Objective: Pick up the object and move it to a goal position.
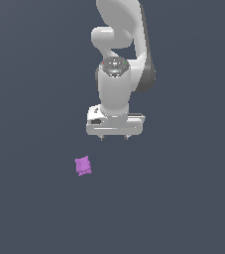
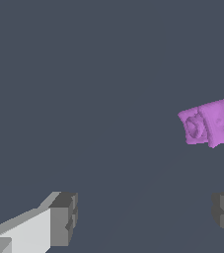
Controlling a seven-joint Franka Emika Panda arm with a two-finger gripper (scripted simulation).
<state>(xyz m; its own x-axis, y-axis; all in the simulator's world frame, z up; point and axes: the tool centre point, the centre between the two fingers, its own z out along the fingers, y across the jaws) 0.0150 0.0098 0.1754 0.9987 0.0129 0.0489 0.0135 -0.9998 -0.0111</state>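
Spreading across both views was a flat dark grey-blue surface, without any marks on it. Above it stood the white arm, pointing straight down in the exterior view. At its lower end the gripper was held wide apart, and nothing was between its fingers; in the wrist view the two dark pads stood far from each other, with only the bare surface between them. The smallest thing was the object, a bright purple-magenta lumpy piece with little nubs. It was lying on the surface, near the gripper but apart from it, lower in the exterior view and toward the exterior view's left. It was touching no finger.
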